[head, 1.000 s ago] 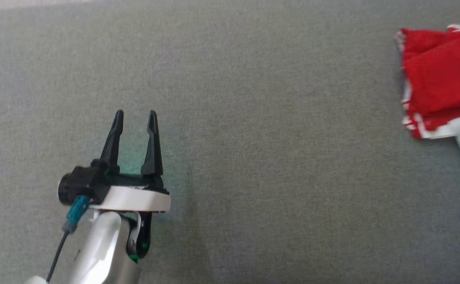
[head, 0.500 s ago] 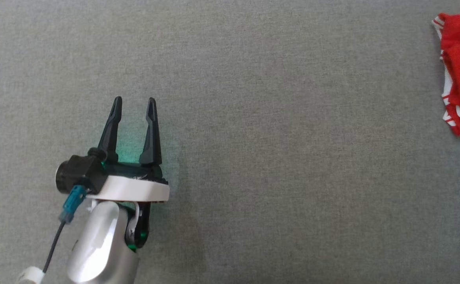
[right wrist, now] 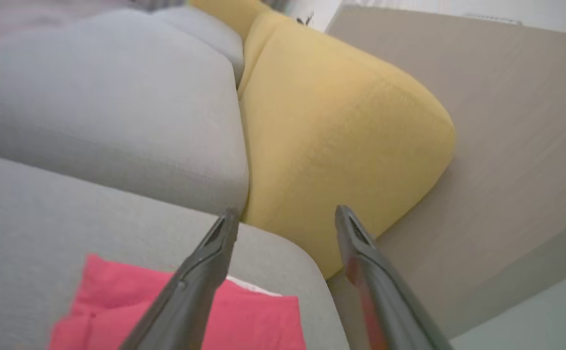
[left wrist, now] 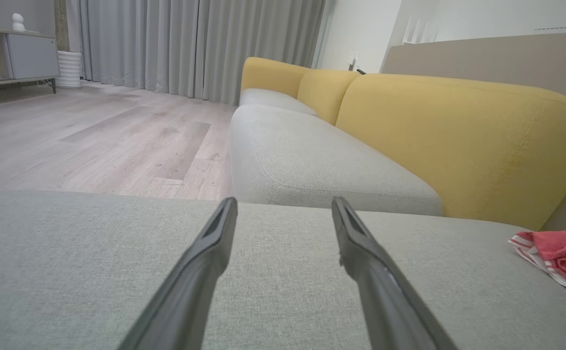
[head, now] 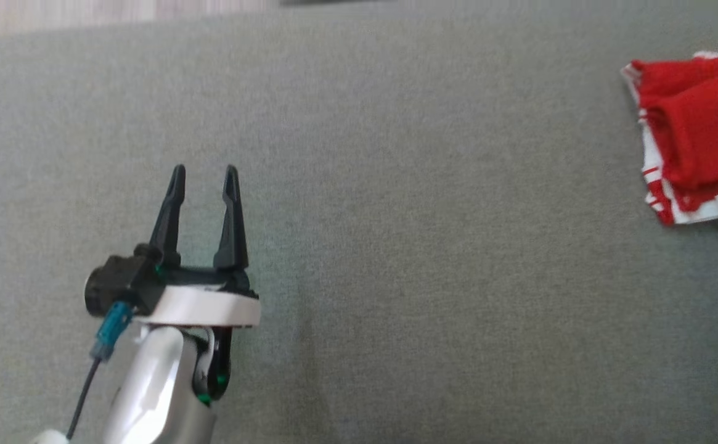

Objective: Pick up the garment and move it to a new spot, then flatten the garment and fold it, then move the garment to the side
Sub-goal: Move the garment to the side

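From the head view we look down on a broad grey cushion (head: 432, 246) of woven fabric, with a strip of wood floor (head: 57, 15) beyond its far edge at the upper left. The left jaws sit at the lower left over the cushion, spread apart with nothing between them. The garment (head: 697, 142), red with white-striped trim, lies folded on the cushion at the far right, cut by the picture's edge and well apart from the left jaws. A wide stretch of grey fabric lies between the two.

In the left wrist view the left jaws stand spread and empty above the same grey cushion (left wrist: 69, 272). Past its far edge lies a second seat cushion (left wrist: 312, 160), backed by yellow backrests (left wrist: 457, 136). To the left the wood floor (left wrist: 93, 141) runs to grey curtains (left wrist: 190, 43) and a low cabinet (left wrist: 25, 56). The garment (left wrist: 559, 255) rests at the right edge, near the foot of a backrest.

In the right wrist view, somewhat blurred, the right jaws are spread wide and grip nothing. Below them the garment (right wrist: 117, 311) lies on the grey cushion (right wrist: 30, 233), close to its rounded corner. One finger crosses in front of the cloth, and we cannot tell whether it touches. Beyond the corner rise one of the yellow backrests (right wrist: 336, 146) and a beige panel (right wrist: 506, 146).
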`<state>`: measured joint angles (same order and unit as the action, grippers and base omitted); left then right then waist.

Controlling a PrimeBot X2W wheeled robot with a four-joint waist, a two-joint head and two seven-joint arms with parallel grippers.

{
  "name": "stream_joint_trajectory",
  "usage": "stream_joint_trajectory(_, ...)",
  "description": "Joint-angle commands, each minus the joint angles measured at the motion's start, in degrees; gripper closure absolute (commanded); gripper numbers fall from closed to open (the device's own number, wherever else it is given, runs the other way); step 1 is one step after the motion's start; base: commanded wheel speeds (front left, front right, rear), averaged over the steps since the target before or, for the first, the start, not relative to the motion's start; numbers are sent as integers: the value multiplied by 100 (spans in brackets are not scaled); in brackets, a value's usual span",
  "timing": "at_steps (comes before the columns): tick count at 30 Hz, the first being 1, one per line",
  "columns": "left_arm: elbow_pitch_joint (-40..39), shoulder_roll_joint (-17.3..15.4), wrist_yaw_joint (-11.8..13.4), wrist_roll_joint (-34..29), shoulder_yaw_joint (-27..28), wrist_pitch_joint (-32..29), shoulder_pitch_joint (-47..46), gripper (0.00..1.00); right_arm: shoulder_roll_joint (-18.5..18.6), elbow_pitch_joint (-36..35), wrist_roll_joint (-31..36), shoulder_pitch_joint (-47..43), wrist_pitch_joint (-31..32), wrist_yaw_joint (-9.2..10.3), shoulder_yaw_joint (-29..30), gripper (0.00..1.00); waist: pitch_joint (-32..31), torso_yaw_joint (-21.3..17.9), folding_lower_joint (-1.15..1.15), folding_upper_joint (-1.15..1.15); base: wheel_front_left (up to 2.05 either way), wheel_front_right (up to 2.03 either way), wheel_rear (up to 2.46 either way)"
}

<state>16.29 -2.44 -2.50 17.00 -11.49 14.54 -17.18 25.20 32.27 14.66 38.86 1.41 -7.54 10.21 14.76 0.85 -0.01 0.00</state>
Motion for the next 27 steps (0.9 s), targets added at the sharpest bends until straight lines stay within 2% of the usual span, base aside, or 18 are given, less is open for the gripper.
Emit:
stream_joint_trajectory(1,-197,-43,27,-13,186,46,10,0,35,-289,-70,-25,-93,5,-81,0,-231,-31,1,0,0,0,0)
stream_joint_trajectory(6,-233,-43,53,-51,183,46,253,0,-709,-1122,-545,-299,-361,5,-136,0,-635,-10,1,0,0,0,0)
stream_joint_trajectory(11,-367,-43,44,-129,266,46,532,0,-1736,-1856,-1049,-848,-543,5,-175,0,-938,31,1,0,0,0,0)
stream_joint_trajectory(13,-379,-43,57,-114,305,46,639,0,-2041,-2053,-1294,-1145,-614,5,-261,0,-1055,43,1,0,0,0,0)
stream_joint_trajectory(17,-353,-43,68,-84,297,46,818,0,-2218,-2178,-1774,-1795,-892,5,-550,0,-1257,93,1,0,0,0,0)
stream_joint_trajectory(22,-307,-43,50,-40,259,46,1024,0,-2229,-1688,-2418,-2561,-1349,5,-1071,0,-1425,150,1,0,0,0,0)
stream_joint_trajectory(27,-280,-43,-2,85,271,46,1204,0,-2231,-1303,-2589,-3076,-1587,5,-1230,0,-1500,162,1,0,0,0,0)
